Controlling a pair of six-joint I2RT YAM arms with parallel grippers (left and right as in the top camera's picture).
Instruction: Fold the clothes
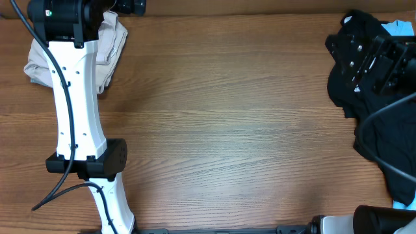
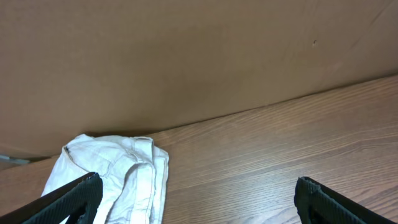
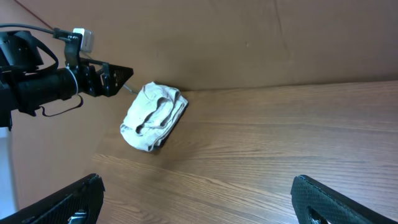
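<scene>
Well, the table (image 1: 227, 130) is big, brown and made of wood, and it fills most of the view from above. A black cloth (image 1: 383, 149) lies in a heap along the right edge, from far to near. The white left arm (image 1: 75, 97) reaches from the near left side to the far left corner. The clothes (image 1: 112, 55) lie in that far left corner, bunched up in a pale lump right by the brown wall (image 2: 186, 62). From above, the arm hides part of them. The left gripper (image 2: 196, 202) is wide open high above the table and holds nothing. The right gripper (image 3: 199, 202) is wide open too, with nothing in it, well apart from the clothes on the right side. A bit of blue cloth (image 1: 398, 27) peeks out at the far right corner.
</scene>
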